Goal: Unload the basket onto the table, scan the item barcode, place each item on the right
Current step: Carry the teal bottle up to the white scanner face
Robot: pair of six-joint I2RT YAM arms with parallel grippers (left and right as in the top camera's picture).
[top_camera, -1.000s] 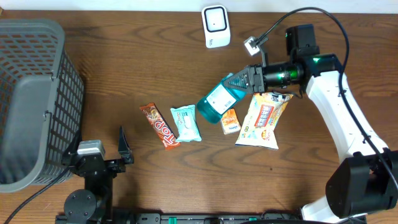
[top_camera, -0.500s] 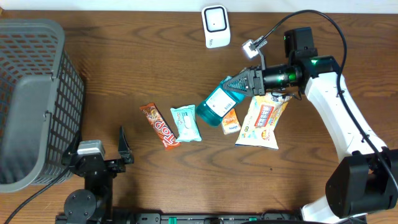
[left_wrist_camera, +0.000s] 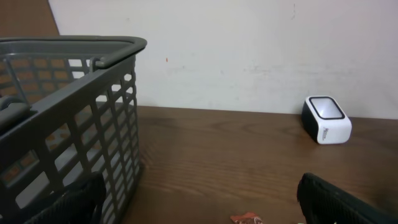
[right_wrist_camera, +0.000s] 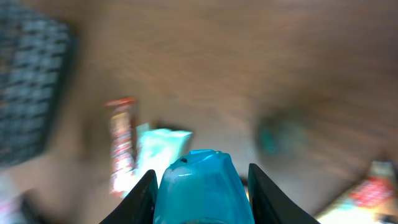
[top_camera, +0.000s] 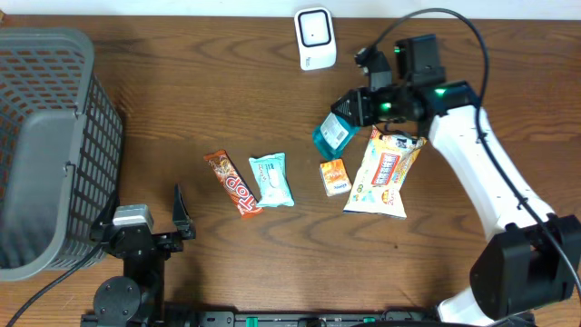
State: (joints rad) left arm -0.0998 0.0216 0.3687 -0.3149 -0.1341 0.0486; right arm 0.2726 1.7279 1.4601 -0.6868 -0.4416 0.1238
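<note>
The bottle (top_camera: pixel 334 133) is held clenched in the right jaws above the worktop (top_camera: pixel 218 100), upper right of centre in the overhead view — below and right of the scanner (top_camera: pixel 315 38). The left jaws are seen spread wide, lower left

1. This looks like a robot lab bench laid out as a mock shop checkout.
2. The shop side shows in a white scanner (top_camera: pixel 315 36) at 12 o'clock on the wooden table (top_camera: pixel 209 82) and a grey plastic basket (top_camera: pixel 54 136) at 9 o'clock.
3. Packaged goods lie loose mid-table: a snack bar (top_camera: pixel 233 182), a teal packet (top_camera: pixel 271 179), an orange packet (top_camera: pixel 335 176) and a chip bag (top_camera: pixel 386 171). A blue bottle (top_camera: pixel 334 133) is held up toward 1 o'clock.
4. The lab side shows in a white arm (top_camera: pixel 472 154) reaching in from 4 o'clock under a looping black cable (top_camera: pixel 442 12). A second arm (top_camera: pixel 136 238) sits at 7 o'clock.
5. The left wrist view shows a plain white wall (left_wrist_camera: pixel 249 50) behind the table.
</note>
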